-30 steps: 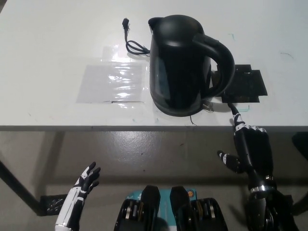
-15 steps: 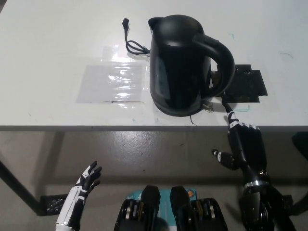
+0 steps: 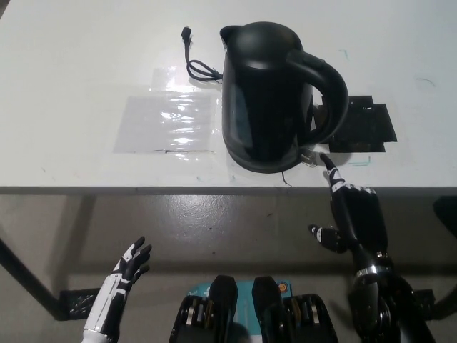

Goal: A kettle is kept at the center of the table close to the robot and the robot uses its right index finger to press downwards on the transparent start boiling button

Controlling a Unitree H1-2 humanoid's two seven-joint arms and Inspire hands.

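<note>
A black kettle (image 3: 275, 96) stands on the white table (image 3: 86, 64) near its front edge, handle to the right. Its small transparent button (image 3: 308, 156) sticks out at the base below the handle. My black right hand (image 3: 353, 214) is raised at the table's front edge, one finger stretched out with its tip just right of the button; whether they touch is unclear. The other fingers are curled in. My white left hand (image 3: 127, 268) rests low at the lower left, below the table, fingers spread and holding nothing.
A black cable (image 3: 194, 61) lies behind the kettle's left side. A clear plastic sheet (image 3: 168, 123) is taped flat to the left of the kettle. A black flat pad (image 3: 364, 127) sits to the right of the handle.
My right hand has moved left, bringing its stretched finger from the table edge to the button at the kettle's base. The left hand has barely moved.
</note>
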